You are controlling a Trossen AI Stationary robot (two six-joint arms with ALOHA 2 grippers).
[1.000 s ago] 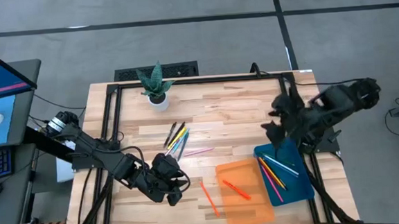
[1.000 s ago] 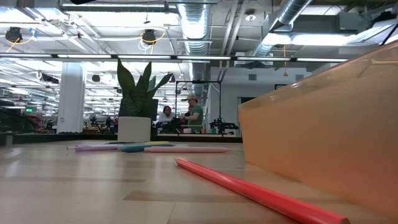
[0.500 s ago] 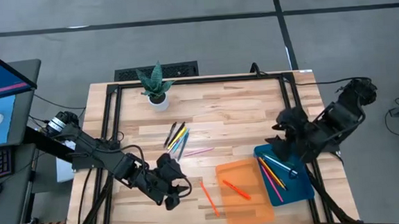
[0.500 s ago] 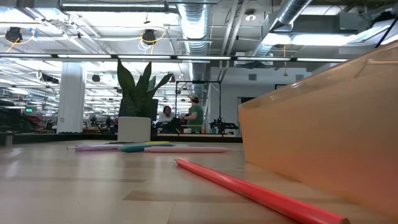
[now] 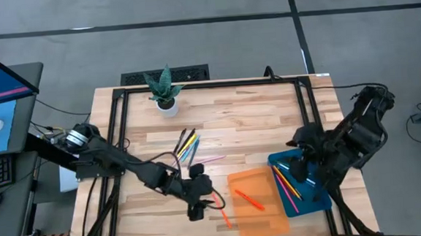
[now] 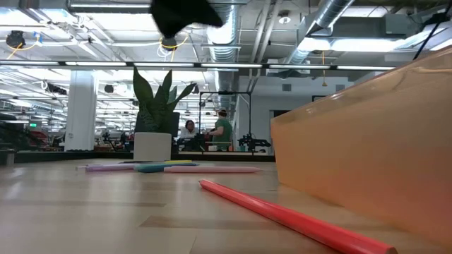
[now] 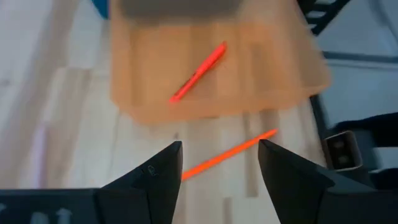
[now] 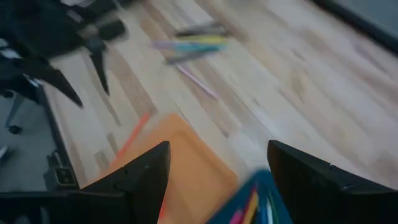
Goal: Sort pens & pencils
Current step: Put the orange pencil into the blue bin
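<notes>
The left gripper (image 5: 201, 204) has slid across the table (image 5: 247, 119) since a second ago, from near the front-left to just beside the loose orange pen (image 5: 220, 209), and its fingers (image 7: 158, 180) have spread wider on the way. The right gripper (image 5: 302, 172) has dropped from above the table's right side to hover over the blue tray (image 5: 316, 199).

The loose orange pen lies flat on the wood just left of the orange tray (image 5: 264, 211), its long axis running diagonally, from the far left to the near right. In the left wrist view it sits between the parted fingers, which touch nothing and hold nothing. A second orange pen (image 5: 249, 199) lies slantwise inside the orange tray. Several coloured pens (image 5: 288, 185) rest in the blue tray. A loose bundle (image 5: 186, 146) waits mid-table, a pink one (image 5: 210, 160) beside it.

The right fingers (image 8: 134, 177) are spread and empty.
</notes>
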